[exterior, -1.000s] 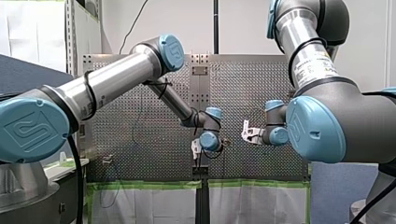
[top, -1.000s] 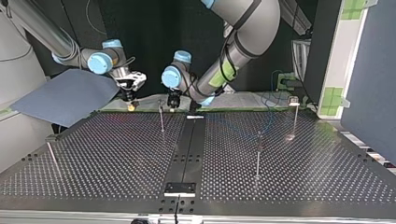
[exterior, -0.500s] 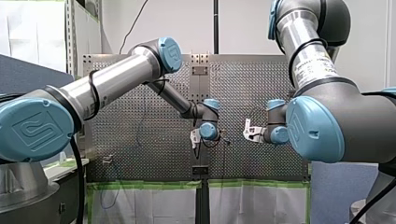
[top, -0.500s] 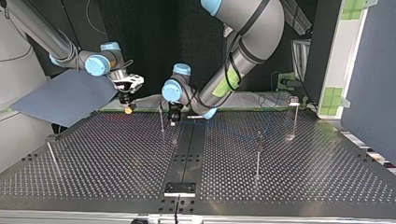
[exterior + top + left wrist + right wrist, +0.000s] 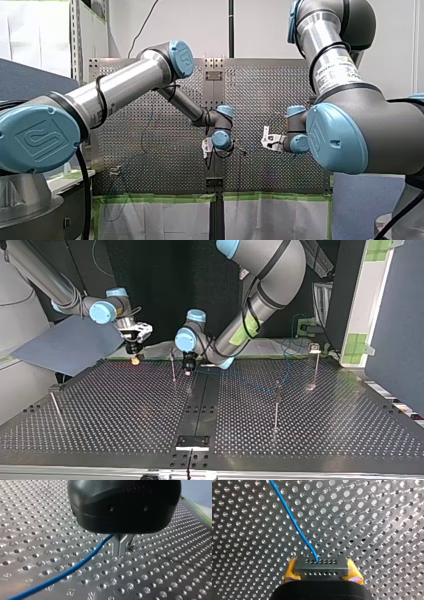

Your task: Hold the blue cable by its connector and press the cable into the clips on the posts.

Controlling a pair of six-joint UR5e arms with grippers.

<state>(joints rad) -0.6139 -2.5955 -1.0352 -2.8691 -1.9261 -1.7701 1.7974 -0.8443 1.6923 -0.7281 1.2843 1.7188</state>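
We hold the connector (image 5: 321, 566), a small rigid grey block, between the yellow pads (image 5: 290, 568) of our right tool (image 5: 322, 569), whose jaws are closed on the block's two ends; the blue cable (image 5: 293, 521) leaves one hole in its face and runs off above the perforated surface (image 5: 125, 415). Our left tool (image 5: 122, 545) has its metal fingers (image 5: 116, 548) drawn almost together; the cable runs up into them, so we judge it pinched there, though the contact itself is hidden. In the top view the left tool hangs just beside the thin post (image 5: 173, 367), while the right tool sits on that post's opposite side, near but apart; away from the post the cable is too faint to follow. We judge the cable light, thin and limp, with smooth insulation that may slide through metal fingers; it will sag and swing rather than push, so it needs tension between two holds. The block is the firm place to grip; the single wire's entry looks the weak spot, so pull gently, and press close beside each clip.
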